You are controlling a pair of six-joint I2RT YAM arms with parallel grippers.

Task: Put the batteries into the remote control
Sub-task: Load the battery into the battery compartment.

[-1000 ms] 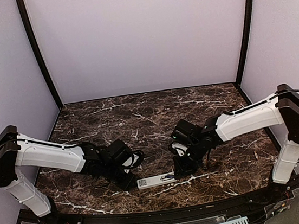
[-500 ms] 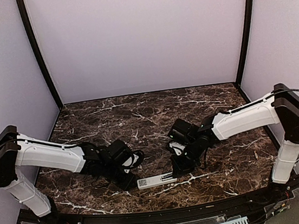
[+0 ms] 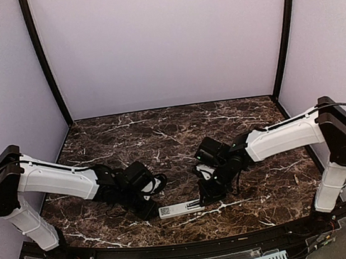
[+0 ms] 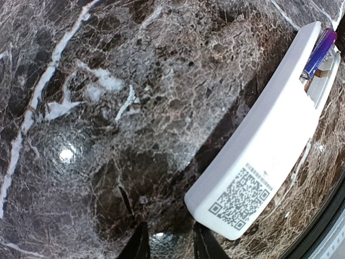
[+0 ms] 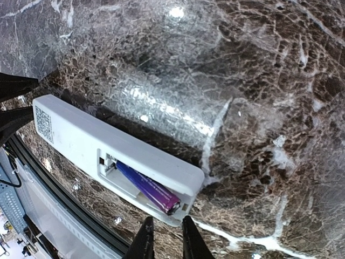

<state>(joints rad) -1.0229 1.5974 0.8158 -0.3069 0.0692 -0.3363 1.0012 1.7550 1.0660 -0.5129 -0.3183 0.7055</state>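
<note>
While one battery lies in the open compartment, the slot beside it shows only bare white plastic, so I judge the task about half done. No second battery appears in any view. From the left wrist camera the battery's purple end seems to ride a little above the rim, though the angle makes that hard to confirm.

That compartment sits at one end of the remote, which lies label side up near the front edge of the table, its printed code at the other end.

Over the compartment end hangs the right gripper, fingers drawn close together with nothing between them. The left gripper sits low just beside the code end, fingers likewise nearly together and empty; whether it touches the plastic I cannot tell.

The step in hand looks like seating that battery. To do it well, the right fingertips should come straight down on the raised end and press gently until it lies flat between its contacts. A sideways push would skid the light remote across the polished stone, so the left gripper should rest against the code end as a stop. Pressing too hard could pop the other end up.
</note>
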